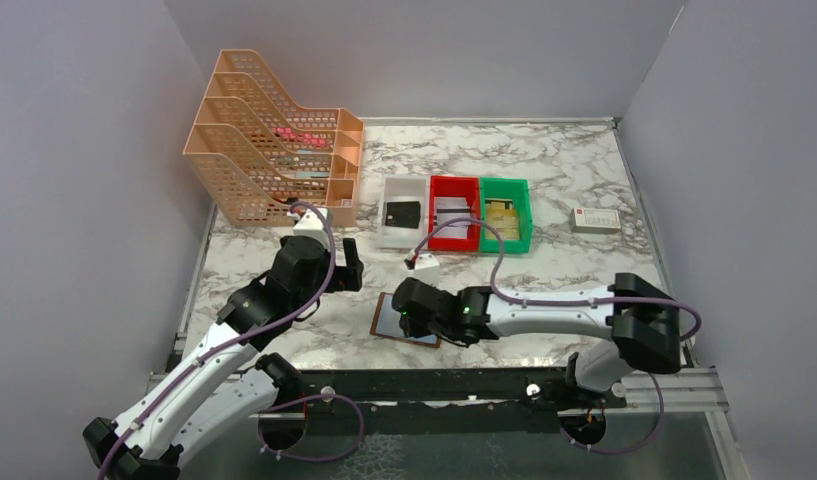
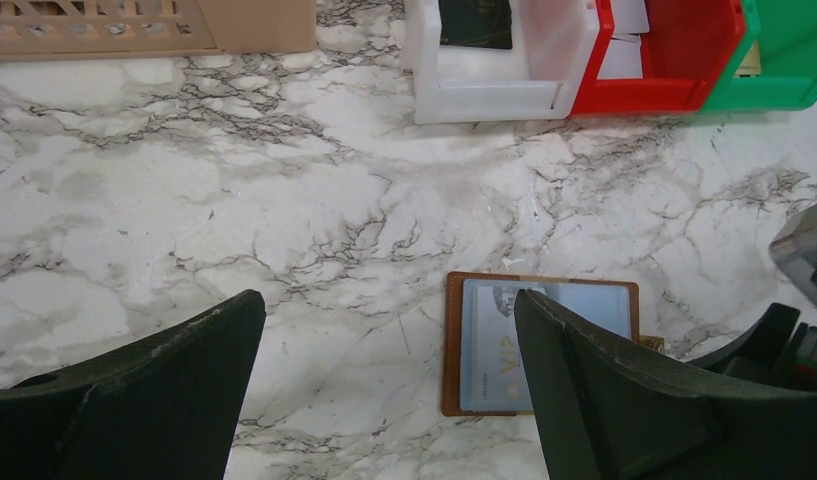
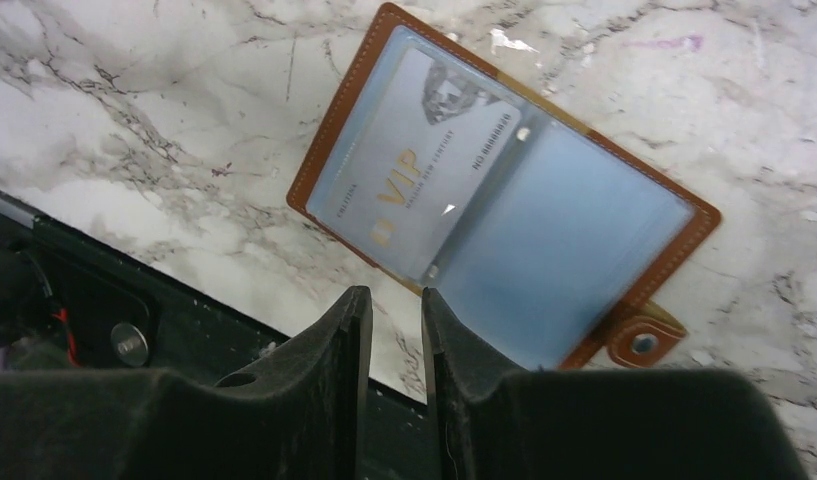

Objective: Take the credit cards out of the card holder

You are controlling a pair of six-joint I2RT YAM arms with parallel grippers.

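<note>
The right gripper [image 3: 394,300], fingers barely parted and empty, hovered at the near edge of the open brown leather-like card holder [image 3: 584,210], lying long-axis left-right near the marble table [image 1: 584,170]'s front, grey plastic credit card [image 3: 424,165] sleeved inside.

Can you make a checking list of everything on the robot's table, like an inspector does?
Surface: marble table, white with grey veins.
Job's things: card holder lies open near the front edge, a VIP card in one sleeve; black card in white bin, white cards in red bin, gold card in green bin.
Clutter: orange rack; small white box.
Grippers: left gripper open over bare table; right gripper at the holder's edge, fingers a slim gap apart, holding nothing.
Cables: purple cables loop along both arms.
Surroundings: grey walls on three sides.
</note>
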